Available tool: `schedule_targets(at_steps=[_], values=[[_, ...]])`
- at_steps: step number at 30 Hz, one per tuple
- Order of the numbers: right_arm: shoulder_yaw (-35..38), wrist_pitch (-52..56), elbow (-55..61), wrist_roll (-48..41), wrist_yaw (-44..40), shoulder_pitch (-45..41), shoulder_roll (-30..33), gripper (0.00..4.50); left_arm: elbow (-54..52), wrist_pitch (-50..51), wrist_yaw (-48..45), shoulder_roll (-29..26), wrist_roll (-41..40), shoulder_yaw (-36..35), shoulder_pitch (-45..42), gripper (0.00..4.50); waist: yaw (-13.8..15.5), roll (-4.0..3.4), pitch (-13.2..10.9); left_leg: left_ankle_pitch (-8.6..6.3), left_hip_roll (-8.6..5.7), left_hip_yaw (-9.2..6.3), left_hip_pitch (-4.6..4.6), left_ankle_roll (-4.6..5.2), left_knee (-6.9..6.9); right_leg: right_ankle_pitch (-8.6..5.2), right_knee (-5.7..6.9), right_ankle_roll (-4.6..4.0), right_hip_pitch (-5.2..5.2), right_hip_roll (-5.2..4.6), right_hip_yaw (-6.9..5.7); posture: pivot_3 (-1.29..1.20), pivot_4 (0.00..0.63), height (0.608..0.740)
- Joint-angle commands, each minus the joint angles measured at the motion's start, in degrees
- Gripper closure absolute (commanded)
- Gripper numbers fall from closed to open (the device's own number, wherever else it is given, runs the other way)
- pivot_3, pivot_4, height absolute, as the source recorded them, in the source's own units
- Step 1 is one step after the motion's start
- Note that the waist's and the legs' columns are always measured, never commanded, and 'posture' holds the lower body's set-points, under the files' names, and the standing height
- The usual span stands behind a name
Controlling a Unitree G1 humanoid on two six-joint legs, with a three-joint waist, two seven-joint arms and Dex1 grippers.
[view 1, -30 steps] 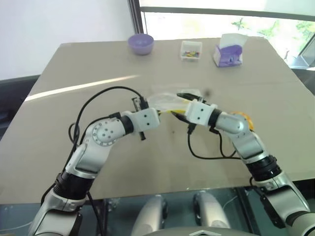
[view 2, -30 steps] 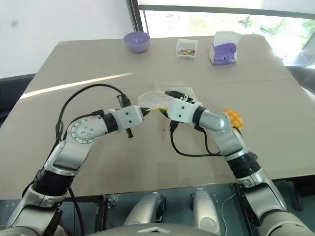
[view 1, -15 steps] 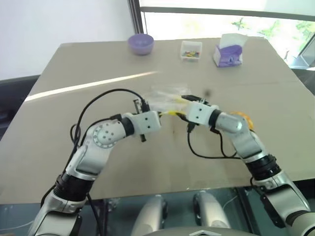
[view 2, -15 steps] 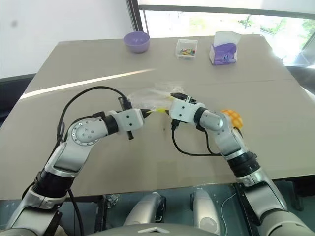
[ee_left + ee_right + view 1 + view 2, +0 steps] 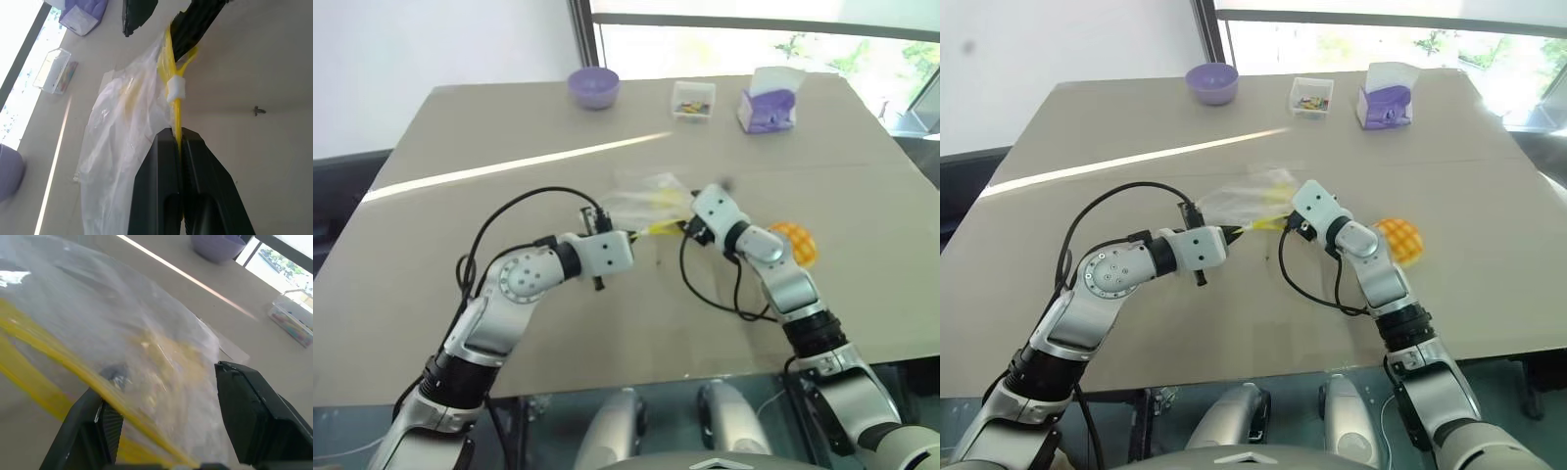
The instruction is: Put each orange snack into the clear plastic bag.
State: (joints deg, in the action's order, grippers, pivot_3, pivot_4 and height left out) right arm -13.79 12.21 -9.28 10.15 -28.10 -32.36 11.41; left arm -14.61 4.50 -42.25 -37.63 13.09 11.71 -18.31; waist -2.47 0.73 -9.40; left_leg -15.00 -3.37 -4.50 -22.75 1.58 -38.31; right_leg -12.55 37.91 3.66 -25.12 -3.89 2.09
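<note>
We cannot see the bag's mouth clearly: the clear plastic bag (image 5: pixel 1252 199) bunches between the two arms, and its far side blurs into glare on the table (image 5: pixel 1116 127). Whether anything lies inside it we cannot tell. The orange snack (image 5: pixel 1400 240) is partly cut off by the right forearm in the left head view; in the right one it shows whole.

The snack is round, domed, golden-orange, with a criss-cross grid on top. It sits on the table just beyond the right arm, well apart from the bag.

The bag is crinkly and transparent, with a yellow seal strip (image 5: pixel 176 105) pulled taut and a small white slider on it. The left gripper (image 5: pixel 180 139) has its jaws closed on the end of that strip, the bag hanging beside it. The right gripper (image 5: pixel 168 396) has its jaws standing apart, with bag film and the yellow strip lying between them; the film touches one finger, and a firm grip we cannot confirm.

At the far edge of the table: a purple bowl (image 5: pixel 1211 82), a small clear box (image 5: pixel 1311 98), a purple-and-white tissue box (image 5: pixel 1387 98).
</note>
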Motion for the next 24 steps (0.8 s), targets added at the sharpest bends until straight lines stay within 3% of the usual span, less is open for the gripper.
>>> schedule_targets(at_steps=[1,5,10,14,17,22,24], values=[[0.92,-0.59,-1.99,0.92,3.56,-0.94,-0.14,1.48,-1.5,-0.7,0.18,0.05,-1.07,-1.27,-0.06,4.5,0.09,0.0,0.0,0.0,0.0,-0.01,0.0,0.0,0.0,0.0,0.0,0.0,0.0,0.0,0.0,0.0,0.15,0.74],[3.26,-0.1,-0.29,-1.87,1.39,-0.14,2.07,1.48,-0.16,0.59,0.78,0.23,-0.74,-1.63,-0.5,4.5,0.33,0.0,0.0,0.01,-0.02,0.0,-0.01,-0.01,-0.01,0.0,-0.02,0.0,0.0,-0.02,-0.01,0.0,0.15,0.74],[3.3,-3.05,5.14,-3.7,-1.29,2.43,4.85,0.02,1.15,2.19,1.41,1.36,-0.63,-1.61,-1.62,4.5,0.25,0.0,0.0,-0.05,-0.01,-0.02,-0.02,0.09,0.0,0.0,-0.03,0.0,0.01,0.0,-0.03,0.0,0.15,0.74],[4.89,-4.98,9.7,-5.1,-0.57,3.87,5.46,0.02,2.41,3.74,2.0,2.27,-0.42,-1.52,-2.81,4.5,0.08,0.0,0.0,-0.06,0.01,0.01,0.0,0.1,-0.01,0.0,0.01,0.0,0.0,0.02,0.0,0.0,0.15,0.74],[5.44,-3.35,12.92,-6.6,-1.82,4.87,6.39,0.76,2.98,4.16,2.12,2.54,-0.49,-1.47,-3.47,4.5,0.18,0.0,0.0,-0.06,0.01,0.01,0.0,0.1,-0.01,0.0,0.0,0.0,0.01,0.01,0.0,0.0,0.15,0.74],[4.13,-4.13,16.14,-7.72,-3.81,6.64,7.61,3.07,3.64,5.17,2.15,3.49,-0.54,-1.04,-4.82,4.5,0.43,0.0,0.0,-0.06,0.0,0.0,0.0,0.11,-0.01,0.0,-0.02,0.0,0.02,0.0,-0.02,0.0,0.15,0.74],[3.73,-4.43,16.38,-7.54,-3.88,6.87,7.59,3.71,3.91,5.31,2.13,3.95,-0.53,-0.91,-5.48,4.5,0.43,0.0,0.0,-0.06,0.0,0.0,0.0,0.11,-0.02,0.0,-0.01,0.0,0.02,0.0,-0.01,0.0,0.15,0.74]])
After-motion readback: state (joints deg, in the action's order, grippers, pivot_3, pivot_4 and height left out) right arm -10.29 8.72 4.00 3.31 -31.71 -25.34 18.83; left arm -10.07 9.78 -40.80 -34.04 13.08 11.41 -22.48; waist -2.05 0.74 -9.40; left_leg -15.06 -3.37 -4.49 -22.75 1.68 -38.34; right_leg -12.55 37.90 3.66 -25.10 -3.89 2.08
